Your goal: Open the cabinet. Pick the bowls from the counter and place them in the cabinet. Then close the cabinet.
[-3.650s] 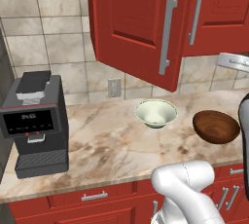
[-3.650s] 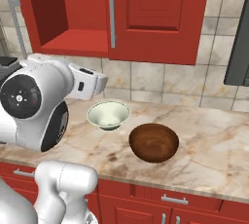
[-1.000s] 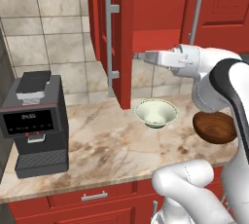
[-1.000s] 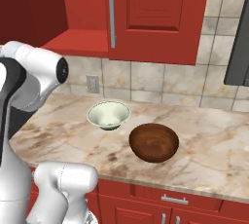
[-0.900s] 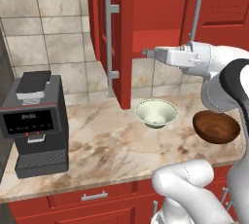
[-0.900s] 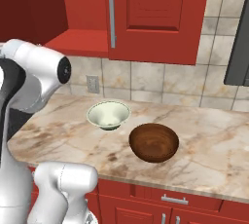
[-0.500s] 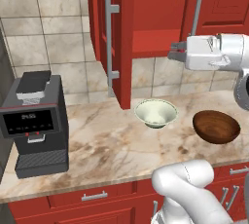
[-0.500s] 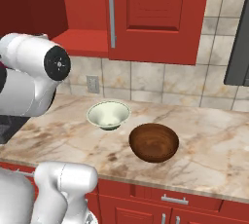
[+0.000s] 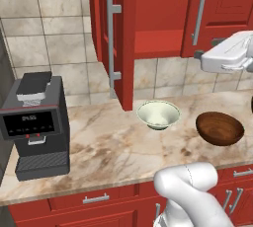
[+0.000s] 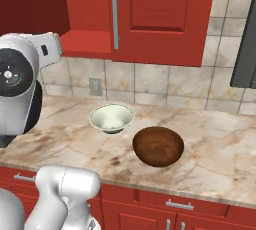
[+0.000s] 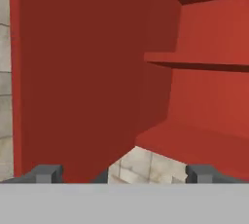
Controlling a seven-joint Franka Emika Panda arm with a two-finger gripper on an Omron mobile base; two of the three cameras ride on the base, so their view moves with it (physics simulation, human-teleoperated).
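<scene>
At the far left of the left base view a black coffee machine (image 9: pixel 34 122) stands on the beige marble counter (image 9: pixel 108 147), near its left end and against the tiled wall (image 9: pixel 49 38). To its right the red wall cabinet (image 9: pixel 163 14) hangs above the counter with its left door (image 9: pixel 126 38) swung out edge-on toward the camera, the long grey bar handle (image 9: pixel 112 48) on its left face; the right door (image 9: pixel 222 11) is shut. The red floor of the open compartment shows behind the open door.

Below the open door's lower corner, the pale cream-green bowl (image 9: pixel 158 114) sits upright on the counter. Just to its right, near but apart, sits the dark brown wooden bowl (image 9: pixel 219 128). In the right base view the same pair sit mid-counter, the pale one (image 10: pixel 111 118) behind and left of the wooden one (image 10: pixel 158 146), with an outlet (image 10: pixel 93 86) on the tiles behind them.

The gripper (image 11: pixel 124 172) is raised to cabinet height at the right of the left base view, above the wooden bowl. In the hand view its two finger tips (image 11: pixel 46 173) stand wide apart with nothing between them, facing the inner side of the open door and the red shelf (image 11: pixel 204 65) inside.
</scene>
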